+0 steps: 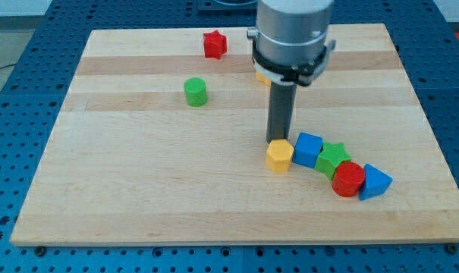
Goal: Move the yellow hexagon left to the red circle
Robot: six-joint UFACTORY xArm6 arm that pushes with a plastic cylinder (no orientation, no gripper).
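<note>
— Pincer first: what state is it in?
— None shows, so I cannot tell of any state, released or clenched; the arm ends in a straight dark rod, and my tip (278,141) stands at the top edge of the yellow hexagon (279,156), touching it or just beside it.

— Where does that hexagon lie?
— On the wooden table (138,189), right of centre and toward the view's bottom; the blue cube (308,149) sits just to its right, touching or nearly so.

— And the red circle?
— Further right and lower, the red cylinder (348,179); it lies between the green star (333,158) above-left and a blue wedge-like block (375,182) at its right; those four form a close chain slanting down to the view's right.

— Anything else on the board?
— A green cylinder (196,92) stands alone left of centre; a red star (214,44) sits near the top edge; a small orange-yellow piece (261,76) peeks out beside the arm's body, its shape hidden.
</note>
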